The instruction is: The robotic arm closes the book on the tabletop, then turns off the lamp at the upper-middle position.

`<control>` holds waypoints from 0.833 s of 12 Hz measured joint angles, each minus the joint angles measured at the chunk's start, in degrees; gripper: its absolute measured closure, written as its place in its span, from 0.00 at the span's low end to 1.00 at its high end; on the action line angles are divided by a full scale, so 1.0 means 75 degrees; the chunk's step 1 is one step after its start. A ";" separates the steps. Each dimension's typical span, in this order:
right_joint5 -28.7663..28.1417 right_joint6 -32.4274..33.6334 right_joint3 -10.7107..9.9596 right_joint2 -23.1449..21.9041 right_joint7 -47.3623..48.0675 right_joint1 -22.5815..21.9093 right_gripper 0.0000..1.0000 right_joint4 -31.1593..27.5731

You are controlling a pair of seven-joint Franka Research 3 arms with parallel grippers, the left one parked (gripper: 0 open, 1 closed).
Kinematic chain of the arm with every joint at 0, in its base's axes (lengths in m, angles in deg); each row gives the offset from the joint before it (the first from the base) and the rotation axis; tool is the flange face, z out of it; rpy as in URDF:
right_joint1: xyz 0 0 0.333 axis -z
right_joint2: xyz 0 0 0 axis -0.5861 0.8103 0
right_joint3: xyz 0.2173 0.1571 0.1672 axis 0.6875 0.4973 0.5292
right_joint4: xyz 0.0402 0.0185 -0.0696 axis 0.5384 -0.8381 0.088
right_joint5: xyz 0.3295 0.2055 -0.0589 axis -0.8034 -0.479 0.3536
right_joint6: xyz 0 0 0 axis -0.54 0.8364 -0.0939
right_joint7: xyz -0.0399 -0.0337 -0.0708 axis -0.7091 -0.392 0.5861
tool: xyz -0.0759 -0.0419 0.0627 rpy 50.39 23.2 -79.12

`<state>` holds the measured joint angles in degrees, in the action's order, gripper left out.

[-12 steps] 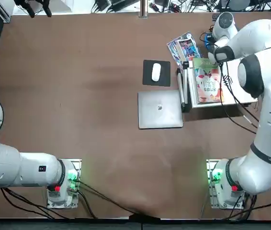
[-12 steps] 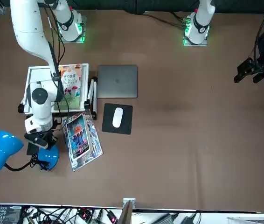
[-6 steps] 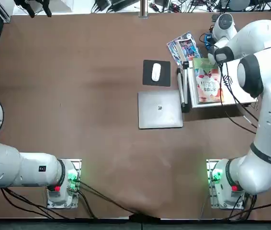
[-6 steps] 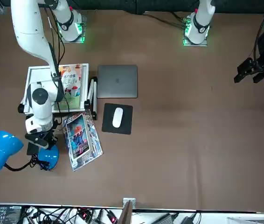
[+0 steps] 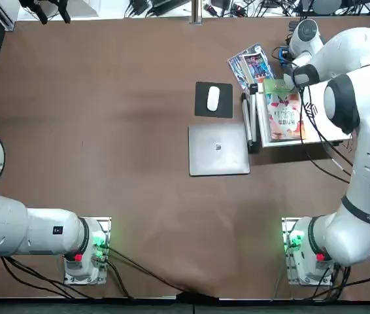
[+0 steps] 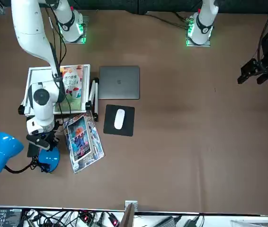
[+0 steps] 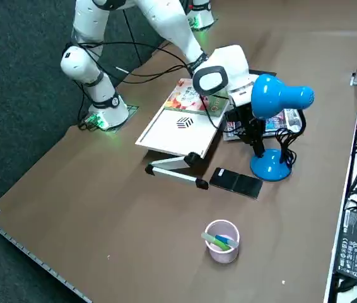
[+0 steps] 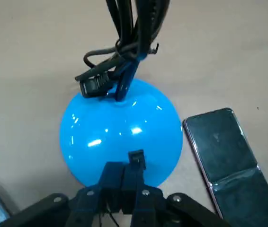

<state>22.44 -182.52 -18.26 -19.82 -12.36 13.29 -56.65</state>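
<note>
Right hand (image 8: 135,158) above blue lamp base (image 8: 120,127) (phone (image 8: 233,165) just beside), fingers pressed together.

The round bright-blue lamp base (image 8: 120,123) is gleaming like smooth, glossy plastic, with highlights showing in the wrist view. The dark rectangular folding phone (image 8: 228,161) is showing a glassy, shiny face. The flat silver-grey laptop (image 5: 219,150) is looking like smooth matt metal. The blue-red magazine (image 6: 83,143) is shining glossily, and the right gripper (image 8: 124,184) is wearing a dark finish.
</note>
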 joint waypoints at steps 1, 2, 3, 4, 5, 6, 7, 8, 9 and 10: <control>0.0000 -0.0010 0.0003 -0.0018 0.0007 -0.0004 0.99 -0.0045; -0.0001 -0.0021 0.0011 -0.0042 0.0008 -0.0004 0.99 -0.0100; -0.0001 -0.0044 0.0019 -0.0062 0.0009 -0.0005 0.99 -0.0154; -0.0001 -0.0064 0.0025 -0.0076 0.0009 -0.0005 0.99 -0.0196; -0.0001 -0.0070 0.0033 -0.0088 0.0011 -0.0005 0.99 -0.0230; -0.0001 -0.0072 0.0039 -0.0097 0.0016 -0.0007 0.99 -0.0255; -0.0002 -0.0073 0.0045 -0.0106 0.0020 -0.0007 0.99 -0.0279; -0.0002 -0.0073 0.0055 -0.0116 0.0034 -0.0007 0.99 -0.0307; -0.0003 -0.0073 0.0072 -0.0125 0.0044 -0.0007 0.99 -0.0334; -0.0004 -0.0071 0.0100 -0.0128 0.0061 -0.0006 0.99 -0.0355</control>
<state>22.41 -183.06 -17.51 -20.78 -11.90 13.24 -59.32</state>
